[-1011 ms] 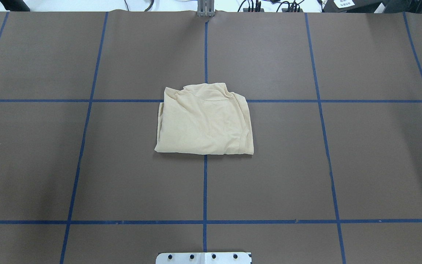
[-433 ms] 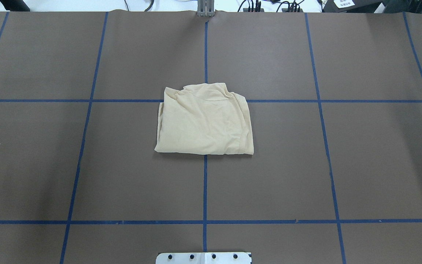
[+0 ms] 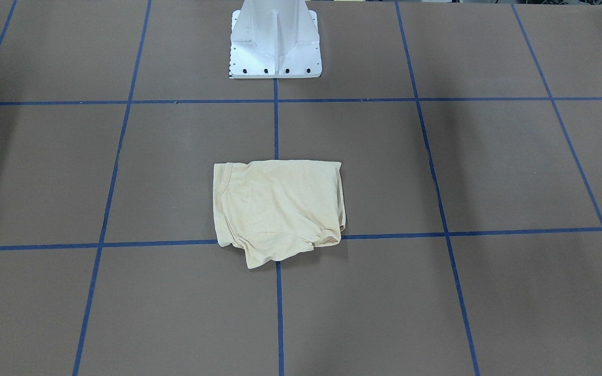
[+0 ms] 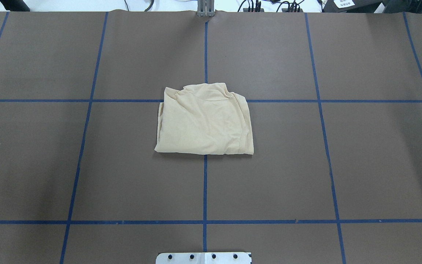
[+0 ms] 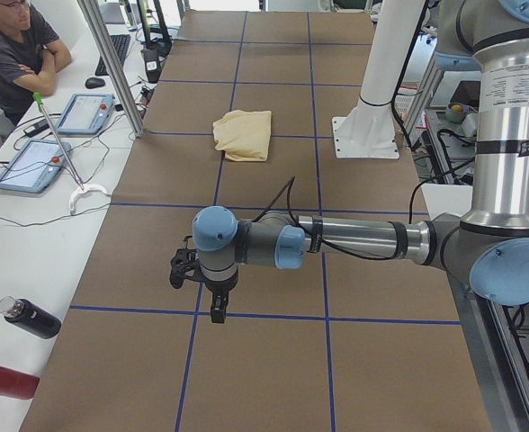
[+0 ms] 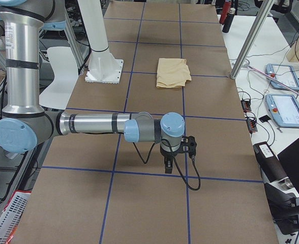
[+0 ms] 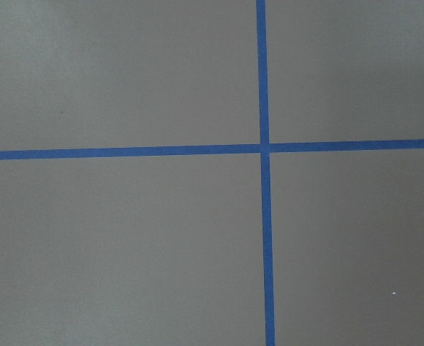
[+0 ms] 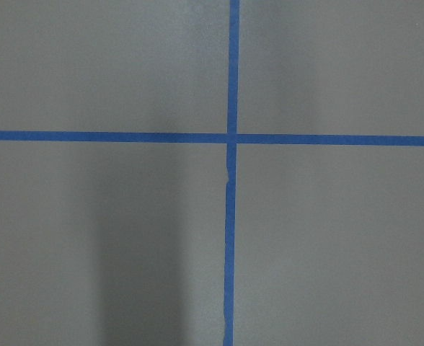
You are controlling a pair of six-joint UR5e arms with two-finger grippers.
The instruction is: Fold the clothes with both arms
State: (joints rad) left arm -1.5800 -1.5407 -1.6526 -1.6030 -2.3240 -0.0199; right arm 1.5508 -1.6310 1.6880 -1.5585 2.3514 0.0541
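- One folded T-shirt lies mid-table in the front-facing view, astride the crossing of two blue tape lines. Its edge toward the white pedestal runs straight. The opposite edge is bunched, and one lobe reaches past the cross line. We see the brown table open on every side of it.
- From overhead, the bundle's edge nearest the pedestal's plate is straight, its left edge slants and its far edge is crumpled. It sits well apart from the plate, with wide grid squares to its left and right.
- In the exterior left view, the near left arm stretches level across the table's near end. The left gripper points down, high above the table. The T-shirt lies far up the table, well apart from it. We cannot tell how wide the fingers stand. A person sits at the white desk alongside.
- In the exterior right view, the near right arm likewise reaches level across its end of the table. The right gripper points down high above the table, well apart from the T-shirt. Here too we cannot tell its opening.
- The left wrist view shows us only brown table and a tape crossing, which tells us nothing about the pincer.
- The right wrist view shows another tape crossing with a soft shadow beside it.
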